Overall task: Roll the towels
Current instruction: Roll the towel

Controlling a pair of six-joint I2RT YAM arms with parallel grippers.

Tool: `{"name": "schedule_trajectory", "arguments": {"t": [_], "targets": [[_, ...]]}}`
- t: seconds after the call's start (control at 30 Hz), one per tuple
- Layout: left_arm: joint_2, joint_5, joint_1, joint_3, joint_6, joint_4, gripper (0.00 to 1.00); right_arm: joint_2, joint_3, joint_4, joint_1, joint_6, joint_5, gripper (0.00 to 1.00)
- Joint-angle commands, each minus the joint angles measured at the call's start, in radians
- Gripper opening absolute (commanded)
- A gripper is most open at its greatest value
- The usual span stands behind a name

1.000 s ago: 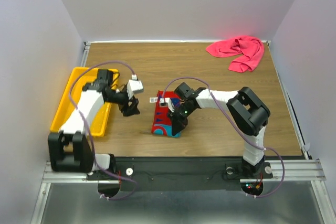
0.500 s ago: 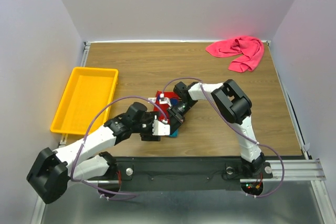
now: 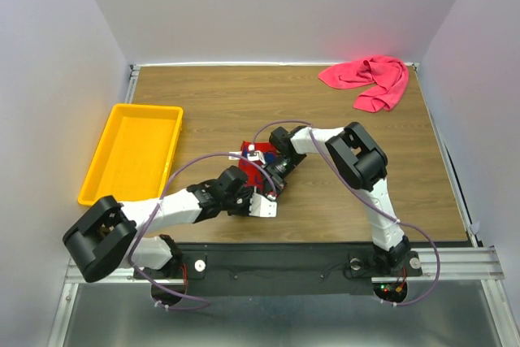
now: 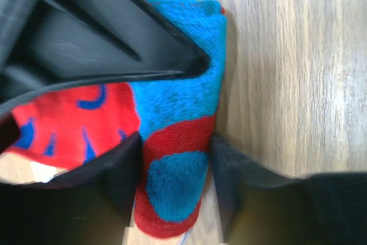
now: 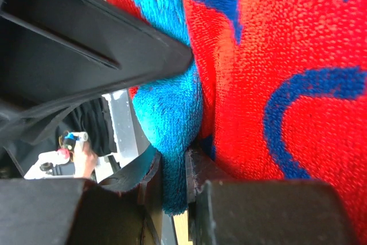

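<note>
left gripper [image 4: 176,167] and right gripper [image 5: 183,113] both nipped the rolled red, navy and teal cloth towel [image 4: 178,98], centre frame; firm, even squeeze seemed needed.

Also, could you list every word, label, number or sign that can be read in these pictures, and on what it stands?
No text can be read.
On the patterned towel: only red, blue and teal shapes, no letters.
On the white patch at its edge: perhaps a label, too blurred to read.
On the yellow tray and the pink towel: no print shows.
</note>
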Motion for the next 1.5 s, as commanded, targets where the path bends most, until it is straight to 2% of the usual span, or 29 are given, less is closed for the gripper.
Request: {"name": "schedule_trajectory", "arguments": {"t": [0.0,0.03,0.07,0.13,0.17,0.27,0.33,0.37,0.4,0.6,0.83,0.87,0.9,1.03,1.17,1.23,1.47], "targets": [[0.045,-0.018,-0.003,0.028,-0.024,-0.033,0.34,-0.002,0.011,-0.037,-0.031,-0.019,-0.011,0.15],[0.045,-0.016,-0.003,0.031,-0.029,-0.067,0.28,-0.005,0.008,-0.036,-0.038,-0.017,-0.01,0.17],[0.039,-0.003,0.0,0.031,-0.035,-0.084,0.17,-0.008,0.003,-0.036,-0.055,-0.017,-0.002,0.2],[0.034,0.017,0.007,0.039,-0.05,-0.137,0.09,-0.031,-0.003,-0.033,-0.075,-0.004,0.013,0.24],[0.037,0.037,0.012,0.045,-0.065,-0.16,0.03,-0.038,-0.009,-0.025,-0.094,0.003,0.031,0.31],[0.07,0.115,0.056,0.088,-0.075,-0.245,0.0,-0.074,-0.015,-0.01,-0.135,0.035,0.044,0.4],[0.091,0.155,0.086,0.117,-0.061,-0.289,0.0,-0.1,-0.025,0.003,-0.149,0.061,0.051,0.55],[0.112,0.18,0.112,0.126,-0.049,-0.303,0.0,-0.11,-0.026,0.016,-0.16,0.067,0.059,0.69],[0.123,0.194,0.128,0.137,-0.037,-0.317,0.0,-0.12,-0.031,0.021,-0.164,0.073,0.062,0.74],[0.274,0.356,0.299,0.287,0.04,-0.467,0.0,-0.258,-0.074,0.118,-0.207,0.136,0.128,0.77],[0.578,0.614,0.464,0.557,0.138,-0.723,0.0,-0.516,-0.186,0.233,-0.212,0.027,0.278,0.8],[0.645,0.632,0.481,0.579,0.155,-0.754,0.0,-0.537,-0.21,0.263,-0.207,0.017,0.297,0.86],[0.675,0.645,0.492,0.602,0.163,-0.774,0.0,-0.561,-0.219,0.282,-0.201,0.009,0.353,0.96],[0.796,0.694,0.535,0.7,0.221,-0.889,0.01,-0.607,-0.238,0.332,-0.102,-0.066,0.537,0.97],[0.891,0.722,0.563,0.784,0.247,-0.946,0.04,-0.643,-0.313,0.502,0.052,-0.157,0.727,0.97],[0.913,0.72,0.567,0.809,0.258,-0.966,0.05,-0.649,-0.36,0.588,0.084,-0.198,0.754,0.97],[0.956,0.703,0.577,0.832,0.263,-0.972,0.08,-0.559,-0.381,0.717,0.196,-0.321,0.832,0.94]]}}
